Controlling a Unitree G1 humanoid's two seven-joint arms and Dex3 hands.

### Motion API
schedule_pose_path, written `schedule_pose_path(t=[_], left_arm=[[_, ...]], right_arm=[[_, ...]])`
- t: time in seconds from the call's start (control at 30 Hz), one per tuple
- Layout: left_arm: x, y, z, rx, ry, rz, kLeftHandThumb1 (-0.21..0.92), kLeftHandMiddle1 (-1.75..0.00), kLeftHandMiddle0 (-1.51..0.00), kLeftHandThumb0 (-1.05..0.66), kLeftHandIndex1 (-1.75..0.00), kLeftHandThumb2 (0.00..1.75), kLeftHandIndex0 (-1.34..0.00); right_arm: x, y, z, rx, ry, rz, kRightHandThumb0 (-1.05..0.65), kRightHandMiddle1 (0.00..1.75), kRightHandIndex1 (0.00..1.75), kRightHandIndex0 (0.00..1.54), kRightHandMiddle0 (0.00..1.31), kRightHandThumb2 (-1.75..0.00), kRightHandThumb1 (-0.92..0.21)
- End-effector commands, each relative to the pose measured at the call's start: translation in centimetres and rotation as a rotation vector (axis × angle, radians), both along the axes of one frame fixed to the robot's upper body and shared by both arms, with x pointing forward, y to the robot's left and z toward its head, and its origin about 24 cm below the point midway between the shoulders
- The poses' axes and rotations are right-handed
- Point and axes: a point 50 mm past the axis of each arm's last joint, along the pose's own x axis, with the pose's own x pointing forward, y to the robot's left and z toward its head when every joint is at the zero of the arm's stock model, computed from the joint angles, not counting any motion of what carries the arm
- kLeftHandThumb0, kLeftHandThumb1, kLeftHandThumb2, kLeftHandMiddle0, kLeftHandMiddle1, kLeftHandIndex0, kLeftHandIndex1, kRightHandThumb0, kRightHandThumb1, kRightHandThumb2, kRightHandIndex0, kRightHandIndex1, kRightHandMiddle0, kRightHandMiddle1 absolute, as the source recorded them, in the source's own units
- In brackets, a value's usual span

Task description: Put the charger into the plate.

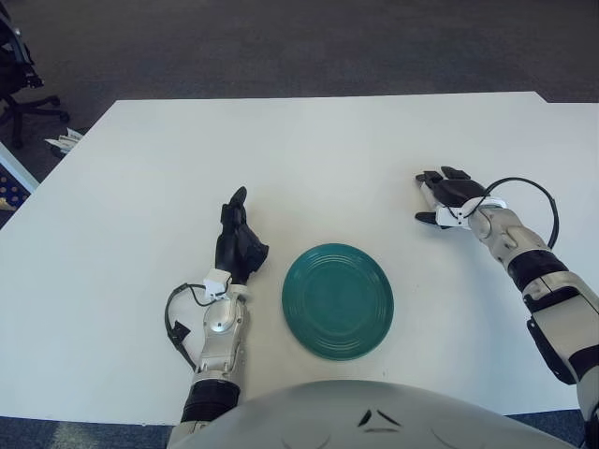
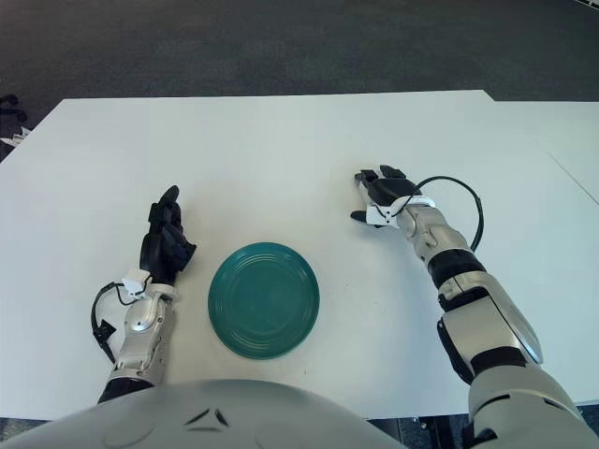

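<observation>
The teal plate (image 1: 337,301) lies flat on the white bench (image 1: 309,150), close to the robot's body and a little to the right of the left robot hand (image 1: 239,241). This robot hand stands just beside the plate's left rim, not touching it, with its dark fingers stretched forward and away from the robot; it holds nothing.

The right robot hand (image 1: 447,196) is well apart from the plate, further out on the bench and to the right. Its black fingers (image 2: 382,181) are spread and loosely bent, with the palm turned down toward the bench. A small white part shows at its wrist side, and this is part of the robot hand. I cannot see any object clearly gripped in it.

The charger itself I cannot make out in either view: nothing lies in the plate, and what is under the right robot hand is hidden by its fingers. A black cable (image 1: 529,187) makes a loop beside the right wrist. The robot's forearms are partly cut off by the lower edge, and its grey torso (image 1: 365,416) covers the near part of the bench.
</observation>
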Motion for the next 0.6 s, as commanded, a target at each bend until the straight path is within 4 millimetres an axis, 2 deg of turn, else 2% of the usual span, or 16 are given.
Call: schedule_pose_path(t=[0.0, 0.03, 0.07, 0.1, 0.17, 0.23, 0.27, 0.3, 0.4, 0.47, 0.57], left_arm=[[-1.51, 0.23, -2.29, -0.013, 0.134, 0.012, 0.92, 0.00, -0.05, -1.05, -0.59, 1.10, 0.00], [-1.49, 0.24, -2.26, -0.012, 0.133, 0.014, 0.92, 0.00, -0.05, -1.05, -0.59, 1.10, 0.00], [-1.47, 0.25, -2.24, -0.012, 0.133, 0.015, 0.92, 0.00, -0.05, -1.05, -0.58, 1.10, 0.00], [-1.43, 0.27, -2.20, -0.011, 0.131, 0.017, 0.92, 0.00, -0.05, -1.05, -0.58, 1.10, 0.00], [-1.42, 0.27, -2.10, -0.009, 0.128, 0.018, 0.92, 0.00, -0.05, -1.05, -0.59, 1.11, 0.00], [-1.42, 0.26, -2.02, -0.009, 0.126, 0.017, 0.92, 0.00, -0.05, -1.05, -0.60, 1.11, -0.01], [-1.42, 0.25, -2.00, -0.009, 0.126, 0.016, 0.92, 0.00, -0.06, -1.05, -0.63, 1.11, -0.02], [-1.42, 0.25, -2.00, -0.011, 0.127, 0.015, 0.92, 0.00, -0.06, -1.05, -0.64, 1.11, -0.03], [-1.36, 0.25, -2.00, -0.018, 0.129, 0.014, 0.92, -0.01, -0.08, -1.05, -0.71, 1.11, -0.06], [-1.36, 0.23, -1.97, -0.026, 0.129, 0.016, 0.92, -0.01, -0.09, -1.05, -0.74, 1.11, -0.08], [-1.32, 0.20, -1.95, -0.036, 0.129, 0.022, 0.92, -0.01, -0.11, -1.05, -0.77, 1.10, -0.10]], right_arm=[[-1.45, -0.02, -2.50, 0.006, 0.102, -0.014, -0.95, 0.75, 0.09, 0.43, 0.01, -0.55, -0.92], [-1.45, -0.02, -2.52, 0.007, 0.097, -0.011, -0.93, 0.76, 0.17, 0.43, 0.02, -0.52, -0.92], [-1.46, -0.02, -2.54, 0.008, 0.093, -0.009, -0.91, 0.77, 0.35, 0.37, 0.04, -0.49, -0.92], [-1.45, -0.01, -2.56, 0.010, 0.089, -0.008, -0.91, 0.77, 0.44, 0.34, 0.04, -0.48, -0.92], [-1.44, 0.00, -2.59, 0.011, 0.083, -0.008, -0.87, 0.80, 0.73, 0.25, 0.05, -0.43, -0.92], [-1.44, -0.01, -2.63, 0.010, 0.076, -0.008, -0.85, 0.82, 0.91, 0.20, 0.06, -0.41, -0.92], [-1.45, -0.02, -2.65, 0.009, 0.073, -0.008, -0.84, 0.87, 1.07, 0.18, 0.07, -0.40, -0.92], [-1.45, -0.02, -2.66, 0.008, 0.069, -0.007, -0.83, 0.89, 1.14, 0.17, 0.07, -0.39, -0.92], [-1.43, -0.02, -2.66, 0.004, 0.063, -0.002, -0.79, 1.07, 1.49, 0.13, 0.08, -0.37, -0.92], [-1.44, -0.04, -2.60, -0.001, 0.060, 0.007, -0.76, 1.19, 1.61, 0.14, 0.09, -0.36, -0.92], [-1.44, -0.07, -2.49, -0.010, 0.060, 0.023, -0.73, 1.36, 1.70, 0.18, 0.10, -0.35, -0.92]])
